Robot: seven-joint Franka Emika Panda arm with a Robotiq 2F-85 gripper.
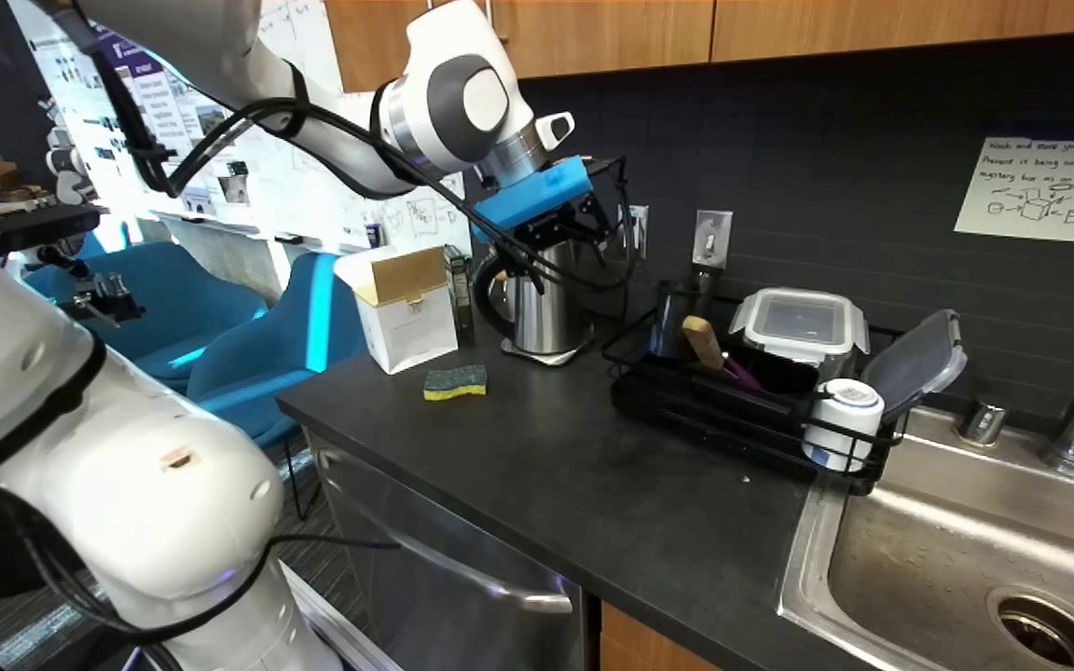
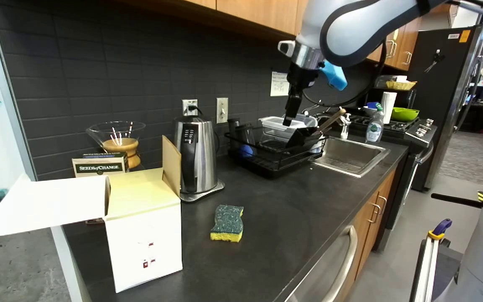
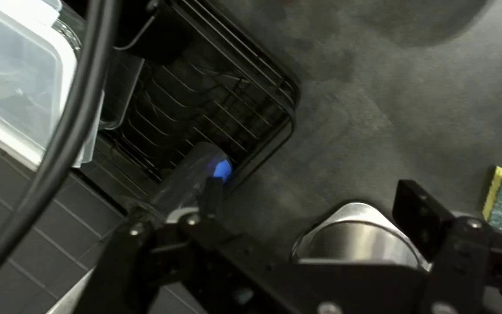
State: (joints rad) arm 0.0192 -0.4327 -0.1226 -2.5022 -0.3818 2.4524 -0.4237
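Over the dark counter [image 1: 537, 447], see the gripper [image 3: 308, 183] with jaws spread wide, holding nothing. In the wrist view, find the shiny kettle [image 3: 360, 240] at four o'clock, the dish rack [image 3: 209, 104] at eleven. Go slowly and bump neither.

Carton [image 2: 99, 166] reads "SEEDS of CHANGE"; wall note [image 1: 1048, 194] includes "mystery box".

Exterior views look over tabletop [image 1: 546, 447] toward wall [image 1: 807, 186]; past box [image 2: 144, 247] toward fridge [image 2: 447, 92]; both share kettle [image 2: 209, 155]. Wrist view: close, downward past fingers [image 3: 421, 218].
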